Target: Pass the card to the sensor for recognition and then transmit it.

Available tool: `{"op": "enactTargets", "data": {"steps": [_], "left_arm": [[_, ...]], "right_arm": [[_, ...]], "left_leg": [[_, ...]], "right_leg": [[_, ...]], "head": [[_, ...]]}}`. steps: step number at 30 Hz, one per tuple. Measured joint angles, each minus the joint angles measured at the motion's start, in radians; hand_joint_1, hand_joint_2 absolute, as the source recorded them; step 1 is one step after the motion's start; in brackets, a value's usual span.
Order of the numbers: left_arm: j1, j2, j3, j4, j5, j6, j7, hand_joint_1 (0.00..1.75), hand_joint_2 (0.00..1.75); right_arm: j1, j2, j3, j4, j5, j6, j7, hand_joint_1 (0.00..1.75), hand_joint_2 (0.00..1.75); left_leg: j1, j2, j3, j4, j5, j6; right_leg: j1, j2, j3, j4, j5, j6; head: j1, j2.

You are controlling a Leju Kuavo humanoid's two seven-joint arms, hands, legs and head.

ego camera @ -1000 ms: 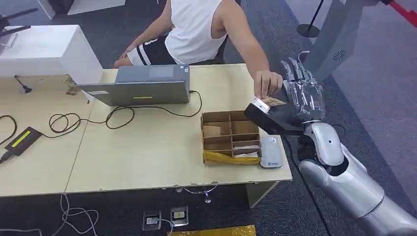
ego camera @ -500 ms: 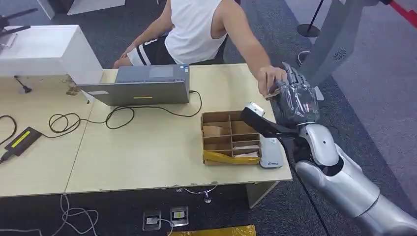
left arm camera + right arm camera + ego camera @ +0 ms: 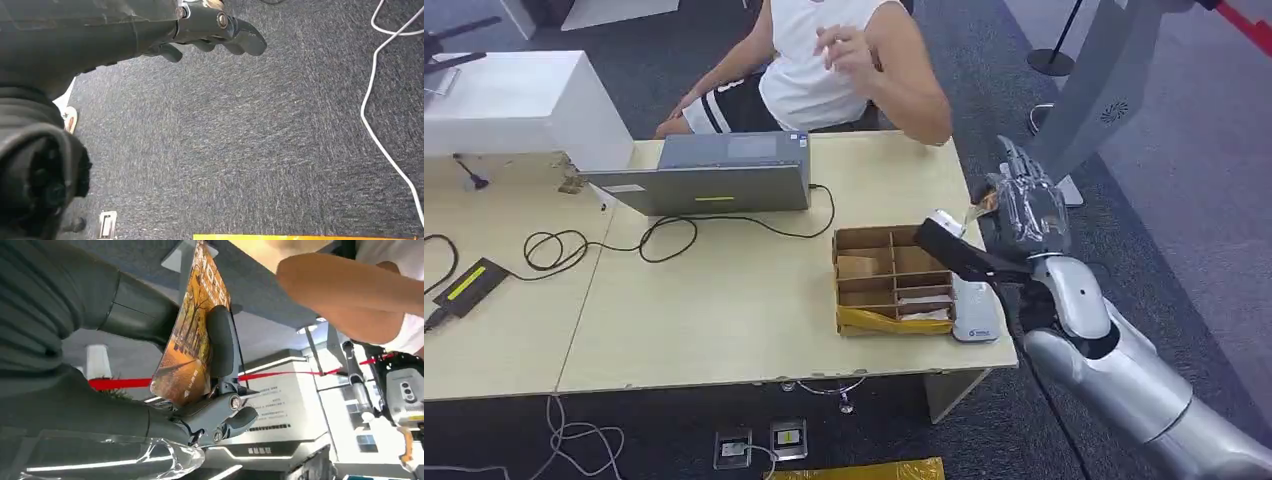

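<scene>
Since a second ago the person's hand has left the card and drawn back toward their chest, so your right hand [image 3: 1022, 210] now carries the card [image 3: 980, 207] alone, raised past the table's far right corner. In the right wrist view you can see why it sits as it does: the card [image 3: 192, 335] stands edge-up, pinched flat between the thick thumb and a dark finger [image 3: 222, 347], its printed face free, which looks meant to leave a broad surface to offer the reader. The white sensor [image 3: 975, 309] lies on the table [image 3: 724, 310] below and nearer you than the hand, just beside the cardboard divider box [image 3: 892, 278], so the card is well apart from it and recognition is not yet done.

Your head view gives that layout but barely a sliver of the card; the wrist view gives the grip but no sensor.

Your left hand [image 3: 210, 30] hangs over dark carpet, fingers open, holding nothing.
</scene>
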Motion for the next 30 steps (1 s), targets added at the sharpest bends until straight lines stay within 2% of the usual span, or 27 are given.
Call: {"op": "enactTargets", "data": {"steps": [10, 21, 30], "left_arm": [[0.002, 0.0, 0.0, 0.0, 0.0, 0.005, 0.0, 0.0, 0.0], [0.002, 0.0, 0.0, 0.0, 0.0, 0.004, 0.0, 0.0, 0.0], [0.002, 0.001, -0.009, 0.0, 0.0, 0.0, 0.0, 0.0, 0.0]], "right_arm": [[0.146, -0.042, -0.064, 0.003, -0.146, -0.135, 0.018, 1.75, 1.75], [0.304, -0.059, -0.145, 0.051, -0.221, -0.183, -0.015, 1.75, 1.75], [0.396, -0.058, -0.18, 0.093, -0.228, -0.165, -0.024, 1.75, 1.75]], "left_leg": [[0.0, 0.001, 0.0, 0.0, 0.0, 0.0], [0.0, 0.001, -0.001, 0.0, 0.0, 0.0], [0.0, 0.001, -0.001, 0.0, -0.001, 0.0]], "right_leg": [[0.0, 0.0, 0.0, 0.0, 0.0, 0.0], [0.0, 0.0, 0.0, 0.0, 0.0, 0.0], [0.0, 0.001, 0.0, 0.0, 0.0, 0.0]], "head": [[0.0, 0.0], [0.0, 0.0], [0.0, 0.0]]}}
